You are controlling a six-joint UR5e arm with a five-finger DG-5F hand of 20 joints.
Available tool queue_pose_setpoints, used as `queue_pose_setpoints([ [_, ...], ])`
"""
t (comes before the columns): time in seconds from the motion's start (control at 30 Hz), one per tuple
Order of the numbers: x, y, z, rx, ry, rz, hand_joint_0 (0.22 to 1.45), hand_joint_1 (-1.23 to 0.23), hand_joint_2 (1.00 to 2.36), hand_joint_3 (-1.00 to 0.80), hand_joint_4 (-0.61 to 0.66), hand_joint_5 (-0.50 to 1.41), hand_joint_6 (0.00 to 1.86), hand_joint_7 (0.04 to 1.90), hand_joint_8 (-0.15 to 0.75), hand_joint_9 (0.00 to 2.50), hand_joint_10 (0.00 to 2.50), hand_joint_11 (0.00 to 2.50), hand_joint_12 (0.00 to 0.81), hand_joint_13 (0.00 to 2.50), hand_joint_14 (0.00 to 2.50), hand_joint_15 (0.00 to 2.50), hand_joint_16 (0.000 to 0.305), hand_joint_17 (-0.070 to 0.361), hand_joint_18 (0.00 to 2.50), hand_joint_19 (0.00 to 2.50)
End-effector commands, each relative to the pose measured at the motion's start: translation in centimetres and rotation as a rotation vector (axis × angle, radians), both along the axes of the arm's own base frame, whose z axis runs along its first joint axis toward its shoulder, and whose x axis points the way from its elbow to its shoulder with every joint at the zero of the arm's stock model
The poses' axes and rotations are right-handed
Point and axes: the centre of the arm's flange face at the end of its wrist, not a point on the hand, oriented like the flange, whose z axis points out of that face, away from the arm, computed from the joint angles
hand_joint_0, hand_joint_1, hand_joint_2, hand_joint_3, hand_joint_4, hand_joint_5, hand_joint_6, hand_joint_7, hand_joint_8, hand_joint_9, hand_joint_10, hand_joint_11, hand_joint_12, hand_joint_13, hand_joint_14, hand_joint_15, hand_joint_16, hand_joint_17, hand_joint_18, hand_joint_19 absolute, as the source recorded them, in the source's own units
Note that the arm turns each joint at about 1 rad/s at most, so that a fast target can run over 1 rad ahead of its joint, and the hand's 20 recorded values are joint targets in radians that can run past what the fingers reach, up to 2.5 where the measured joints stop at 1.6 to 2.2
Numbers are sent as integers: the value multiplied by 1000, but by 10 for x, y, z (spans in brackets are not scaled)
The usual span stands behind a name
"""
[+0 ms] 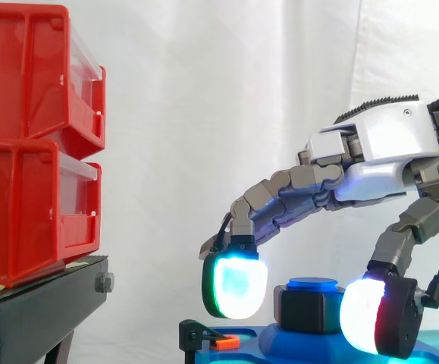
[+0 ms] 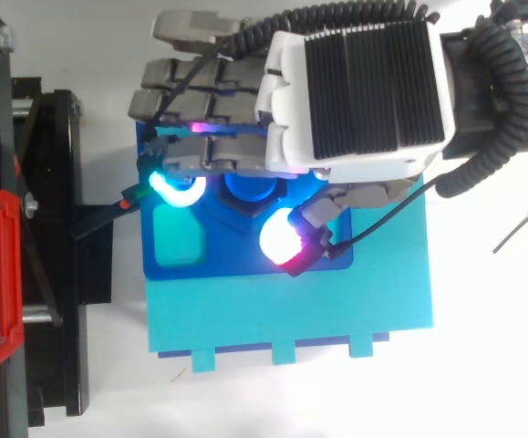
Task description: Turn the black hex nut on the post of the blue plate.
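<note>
Hand astride black hex nut (gap side-on)

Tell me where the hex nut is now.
In the side view the hex nut sits low, right of centre, on the blue post, beneath the robot hand.

You are looking at two red bins sitting stacked on a black stand, with a white curtain hanging behind. A bolt head is sticking out of the stand's end. A black clip with an orange tab is sitting just beside a teal board.
</note>
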Motion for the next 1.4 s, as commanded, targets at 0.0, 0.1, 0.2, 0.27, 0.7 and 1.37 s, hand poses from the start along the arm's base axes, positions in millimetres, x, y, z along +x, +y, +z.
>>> queue_pose_setpoints([
  [0.0,-1,-1,-1,-1,11,-2,516,-945,1000,-500,164,-223,502,988,204,264,0,31,330,308,0,12,50,114,118,0],
  [0.1,-2,-4,-1,-6,15,-4,526,-939,1000,-500,163,-222,502,990,203,266,2,39,329,309,0,9,50,112,116,0],
  [0.2,-3,-5,-2,-6,17,-6,530,-933,1000,-500,162,-222,502,995,203,269,0,32,329,310,0,18,50,112,116,0],
  [0.27,-3,-5,-2,-6,17,-6,530,-926,1000,-500,164,-222,502,995,203,269,0,46,328,311,0,18,50,112,121,5],
  [0.7,-5,-6,-3,-5,29,-4,530,-913,1000,-500,166,-218,502,1017,206,273,0,46,327,317,0,16,50,112,128,0],
  [1.37,-5,-8,-3,-7,24,1,524,-898,1000,-500,177,-212,502,1030,209,279,0,43,330,315,0,22,50,112,127,3],
])
